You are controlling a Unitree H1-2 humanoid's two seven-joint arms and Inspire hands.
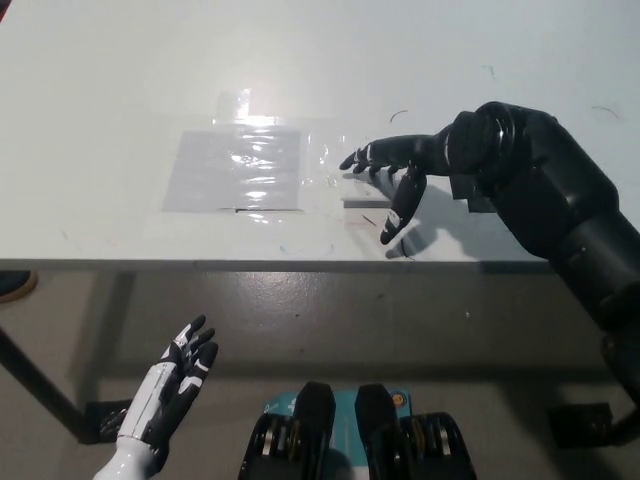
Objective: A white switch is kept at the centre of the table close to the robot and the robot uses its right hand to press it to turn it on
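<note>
While my black right hand spreads over it, I see only the white switch edge beside glossy tape; white left hand rests open below the table.

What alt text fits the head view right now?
The black right hand, fingers spread, hovers over the white switch near the white table's front edge, mostly hiding it. The white left hand rests open below the table edge.

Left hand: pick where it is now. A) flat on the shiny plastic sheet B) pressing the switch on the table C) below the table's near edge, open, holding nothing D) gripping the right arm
C: the white left hand hangs at lower left, below the table edge, fingers spread and holding nothing.
</note>
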